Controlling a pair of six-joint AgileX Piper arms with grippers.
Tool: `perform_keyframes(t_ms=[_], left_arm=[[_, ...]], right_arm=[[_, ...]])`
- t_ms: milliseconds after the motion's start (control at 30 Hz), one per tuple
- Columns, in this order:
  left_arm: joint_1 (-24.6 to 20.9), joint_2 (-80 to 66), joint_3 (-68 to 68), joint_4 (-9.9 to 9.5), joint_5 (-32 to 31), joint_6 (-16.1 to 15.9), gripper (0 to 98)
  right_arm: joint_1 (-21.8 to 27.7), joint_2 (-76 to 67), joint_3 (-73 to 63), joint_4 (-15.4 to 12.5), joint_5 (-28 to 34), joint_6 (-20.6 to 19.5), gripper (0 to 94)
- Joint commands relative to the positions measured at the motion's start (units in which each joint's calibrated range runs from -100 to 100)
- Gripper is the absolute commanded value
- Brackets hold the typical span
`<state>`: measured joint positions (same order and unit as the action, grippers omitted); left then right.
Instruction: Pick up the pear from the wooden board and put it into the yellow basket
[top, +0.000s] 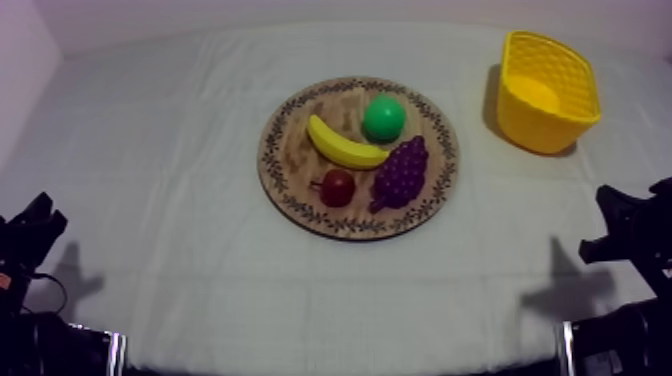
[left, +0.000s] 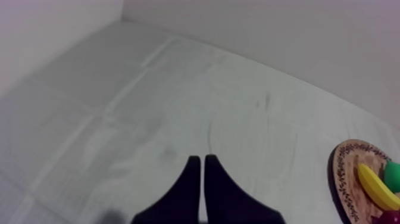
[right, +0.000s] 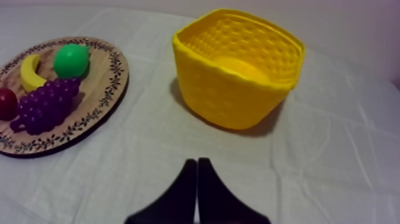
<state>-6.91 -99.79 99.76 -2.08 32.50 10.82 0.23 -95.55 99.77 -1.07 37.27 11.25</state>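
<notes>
The green pear lies on the far side of the round wooden board at the table's middle, beside a banana. The yellow basket stands at the far right. My left gripper rests low at the left edge, far from the board. Low at the right edge sits my right gripper. In the left wrist view my left gripper is a shut wedge over bare cloth. My right gripper is shut in front of the basket, with the pear off on the board.
A bunch of purple grapes and a small red fruit lie on the board's near half. Open cloth separates the board from the basket. The table's back edge meets a wall.
</notes>
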Motion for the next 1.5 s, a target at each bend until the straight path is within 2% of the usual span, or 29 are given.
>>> perform_keyframes(t_ms=[0,200,367,533,767,967,1233,1467], left_arm=[[0.0,0.0,0.0,0.0,0.0,0.0,0.1],[0.0,0.0,0.0,0.0,0.0,0.0,0.1],[0.0,0.0,0.0,0.0,0.0,0.0,0.1],[0.0,0.0,0.0,0.0,0.0,0.0,0.1],[0.0,0.0,0.0,0.0,0.0,0.0,0.1],[0.0,0.0,0.0,0.0,0.0,0.0,0.1],[0.0,0.0,0.0,0.0,0.0,0.0,0.1],[0.0,0.0,0.0,0.0,0.0,0.0,0.1]], right_arm=[[0.0,0.0,0.0,0.0,0.0,0.0,0.4],[-0.8,-0.1,-0.2,0.3,1.7,-0.4,0.6],[-1.7,-0.1,-4.5,4.5,5.2,-4.9,1.4],[-3.4,5.9,-21.4,6.3,11.0,-7.5,1.4],[-8.5,24.8,-51.9,9.4,20.3,-13.2,1.2],[-14.6,40.8,-68.2,12.7,23.4,-17.8,1.3],[-20.1,61.7,-80.9,13.0,23.5,-19.9,1.5],[-21.2,77.4,-87.4,10.6,21.1,-19.3,1.5]])
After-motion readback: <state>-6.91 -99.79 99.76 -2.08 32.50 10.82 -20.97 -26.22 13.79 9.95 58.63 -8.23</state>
